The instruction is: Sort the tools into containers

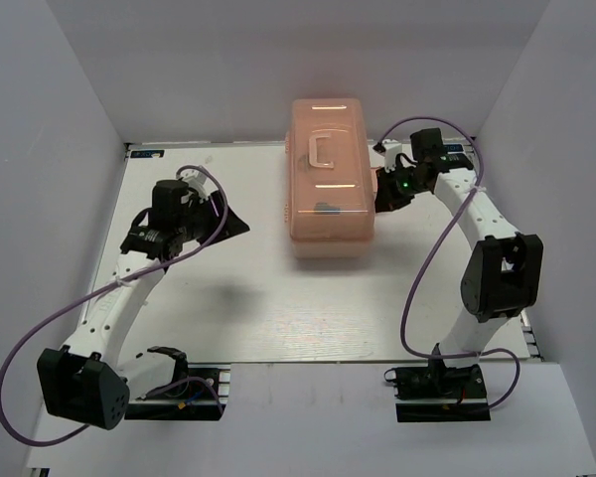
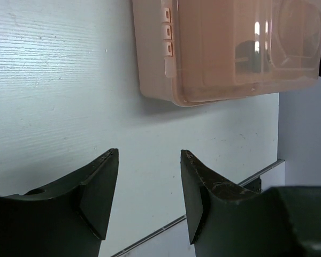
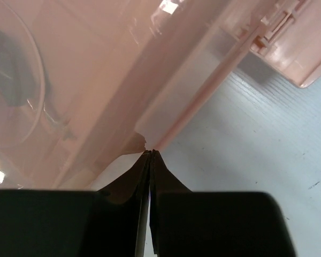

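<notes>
Judging from the toolbox [image 1: 328, 179], shut at the middle of the table [image 1: 278, 308] with no tools loose around it and only a dark shape showing through its lid, the step in hand concerns the lid. The right hand [image 3: 150, 152], its 2 fingers pressed together on nothing, noses the lid's lip on the toolbox's right side, seemingly touching; next it needs purchase under that lip. The left hand [image 2: 148, 152], part open and empty, hovers left of the toolbox, apart.

Toolbox [image 1: 329, 179] sits closed on the table [image 1: 278, 308], right hand [image 1: 385, 195] at its right side, left hand [image 1: 230, 225] well apart.
</notes>
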Tool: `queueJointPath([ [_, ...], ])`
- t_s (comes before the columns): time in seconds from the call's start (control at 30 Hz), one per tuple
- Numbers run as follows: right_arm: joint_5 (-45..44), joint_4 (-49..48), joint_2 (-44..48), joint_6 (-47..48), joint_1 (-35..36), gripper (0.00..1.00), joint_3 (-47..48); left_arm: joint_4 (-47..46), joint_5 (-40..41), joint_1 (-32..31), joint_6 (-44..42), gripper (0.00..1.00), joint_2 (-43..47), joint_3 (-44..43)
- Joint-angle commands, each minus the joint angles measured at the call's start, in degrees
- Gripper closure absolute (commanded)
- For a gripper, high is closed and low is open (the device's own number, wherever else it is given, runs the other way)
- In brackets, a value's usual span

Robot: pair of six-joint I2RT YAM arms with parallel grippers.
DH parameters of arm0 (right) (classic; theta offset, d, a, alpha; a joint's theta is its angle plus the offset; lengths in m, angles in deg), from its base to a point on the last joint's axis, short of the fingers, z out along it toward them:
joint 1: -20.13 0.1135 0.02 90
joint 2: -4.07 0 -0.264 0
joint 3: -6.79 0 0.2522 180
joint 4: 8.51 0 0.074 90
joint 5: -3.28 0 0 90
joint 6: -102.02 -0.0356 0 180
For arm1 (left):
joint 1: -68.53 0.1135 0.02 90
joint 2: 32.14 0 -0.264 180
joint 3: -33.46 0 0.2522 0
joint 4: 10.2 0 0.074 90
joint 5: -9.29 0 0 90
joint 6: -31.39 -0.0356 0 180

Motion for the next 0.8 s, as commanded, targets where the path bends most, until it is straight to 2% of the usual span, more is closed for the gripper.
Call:
queueJointPath([
  [0.0, 0.8, -0.6, 3.5, -0.4, 1.6, 0.95, -1.0, 1.2, 0.4, -0.1, -0.3, 0.4, 2.8, 0.6],
  [0.1, -10.5, -2.4, 5.6, -0.2, 1.5, 0.88, -2.8, 3.4, 1.0, -0.1, -1.0, 0.37, 4.8, 0.6],
  [0.13, -11.9, -3.2, 6.6, 0.6, 1.4, 0.77, -3.2, 4.0, 1.8, -0.1, -1.0, 0.36, 5.3, 0.6],
  [0.17, -17.3, -3.4, 8.0, 0.9, 1.1, 0.7, -4.4, 4.7, 1.8, -0.1, -1.8, 0.32, 5.3, 0.6],
  [0.23, -20.0, -4.1, 9.9, 1.9, 0.8, 0.55, -7.1, 6.8, 3.2, -0.6, -3.4, 0.27, 7.0, 1.1],
  [0.27, -21.1, -4.7, 13.4, 2.6, 0.3, 0.4, -10.7, 7.3, 3.2, -0.6, -4.6, 0.21, 7.0, 1.1],
  [0.3, -21.0, -4.7, 14.9, 2.6, 0.3, 0.33, -10.7, 7.3, 3.2, -0.6, -4.6, 0.19, 7.9, 1.1],
  [0.33, -20.6, -6.5, 16.2, 2.6, 0.4, 0.27, -15.0, 7.3, 3.2, -0.6, -5.6, 0.16, 7.9, 1.6],
  [0.37, -21.0, -7.1, 21.3, 2.1, 0.6, 0.18, -16.5, 7.3, 2.4, -0.6, -6.4, 0.14, 9.5, 1.6],
  [0.4, -20.6, -7.4, 22.6, 1.4, 0.9, 0.16, -17.6, 6.8, 2.4, -0.6, -7.0, 0.06, 10.2, 1.6],
  [0.43, -20.1, -8.1, 25.9, 0.8, 0.9, 0.09, -19.5, 6.3, 0.8, -0.6, -8.1, 0.06, 11.0, 2.2],
  [0.5, -18.3, -9.2, 30.1, -3.0, 1.4, 0.09, -21.8, 4.1, -0.5, -0.6, -8.9, 0.0, 13.9, 2.3],
  [0.63, -11.5, -6.4, 37.0, -7.4, 1.9, 0.09, -23.0, 2.7, -1.1, -0.6, -11.5, 0.0, 16.1, -0.2],
  [0.77, -11.6, -3.9, 39.8, -10.4, 2.3, 0.09, -26.4, 2.7, -1.1, -0.6, -16.1, 0.0, 13.9, -4.3],
])
